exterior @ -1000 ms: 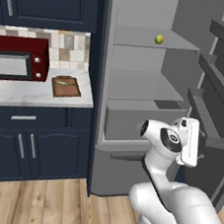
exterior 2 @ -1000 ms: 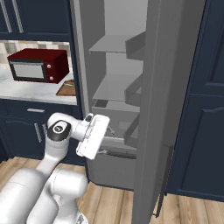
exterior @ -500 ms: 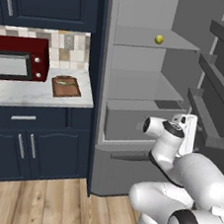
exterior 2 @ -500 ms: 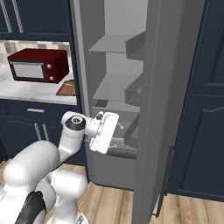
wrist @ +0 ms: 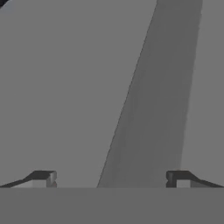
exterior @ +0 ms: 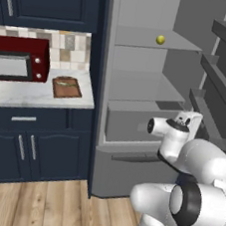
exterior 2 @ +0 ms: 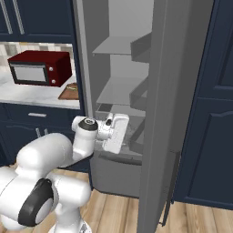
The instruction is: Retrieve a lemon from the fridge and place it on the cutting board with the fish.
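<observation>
The fridge (exterior: 153, 90) stood open, with its door (exterior 2: 182, 104) swung wide to the right. The gripper (wrist: 109, 178) was at the height of the grey drawer (exterior: 134, 122) in the lower part of the fridge, just in front of it. In the hand view the two fingertips (wrist: 43, 178) were spread far apart, with nothing between them, and past them there was only plain grey surface with a darker grey band going up across it. The lemon (exterior: 160, 39) lay on the upper shelf (exterior: 154, 40), well above the fingers and well apart from them, near the front edge of that shelf. The cutting board (exterior: 66, 88) was far to the left of the fingers, on the white counter (exterior: 27, 94) beside the fridge, and the fish (exterior: 65, 82) lay on the board. The dark red microwave (exterior: 16, 60) stood further left on the same counter, near the board. Navy blue cabinets (exterior: 35, 148) were under the counter, and the floor (exterior: 48, 207) was of wood.
</observation>
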### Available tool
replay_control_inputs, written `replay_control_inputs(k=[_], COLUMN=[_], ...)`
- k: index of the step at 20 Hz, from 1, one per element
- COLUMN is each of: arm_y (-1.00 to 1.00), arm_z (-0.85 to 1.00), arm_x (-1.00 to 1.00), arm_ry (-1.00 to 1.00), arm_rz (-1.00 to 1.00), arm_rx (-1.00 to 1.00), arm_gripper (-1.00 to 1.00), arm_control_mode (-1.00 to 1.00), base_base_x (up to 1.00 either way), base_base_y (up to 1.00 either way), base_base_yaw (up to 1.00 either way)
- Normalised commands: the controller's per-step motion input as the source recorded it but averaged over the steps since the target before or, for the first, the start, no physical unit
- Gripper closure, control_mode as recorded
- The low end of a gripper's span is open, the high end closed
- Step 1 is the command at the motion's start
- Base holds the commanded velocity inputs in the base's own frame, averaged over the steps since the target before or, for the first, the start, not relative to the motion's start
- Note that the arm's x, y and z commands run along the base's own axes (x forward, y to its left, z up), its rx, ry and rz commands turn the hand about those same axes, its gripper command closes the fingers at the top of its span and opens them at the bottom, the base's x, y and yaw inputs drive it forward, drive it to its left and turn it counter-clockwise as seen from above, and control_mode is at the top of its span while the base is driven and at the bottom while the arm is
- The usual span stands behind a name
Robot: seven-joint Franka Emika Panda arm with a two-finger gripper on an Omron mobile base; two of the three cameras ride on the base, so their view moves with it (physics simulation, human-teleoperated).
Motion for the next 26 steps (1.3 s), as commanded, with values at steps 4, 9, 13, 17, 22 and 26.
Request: replay_control_inputs(k=[4,9,13,17,22,26], arm_y=[-0.6,-0.76,-0.77,-0.14,0.44,0.67], arm_z=[-0.02,-0.01,0.0,0.0,0.02,0.4], arm_x=[0.13,0.14,0.01,-0.01,-0.02,0.0], arm_ry=[-0.35,-0.21,-0.19,-0.1,0.05,0.07], arm_rz=[0.0,-0.01,-0.01,-0.04,-0.12,-0.14], arm_rx=[0.0,0.0,0.0,0.0,0.03,0.38], arm_gripper=[-1.0,-1.0,-1.0,-1.0,-1.0,-1.0], arm_control_mode=[-1.0,-1.0,-1.0,-1.0,-1.0,-1.0], base_base_x=[0.0,0.0,0.0,0.0,0.0,0.0], base_base_y=[0.0,0.0,0.0,0.0,0.0,0.0], base_base_yaw=[0.0,0.0,0.0,0.0,0.0,0.0])
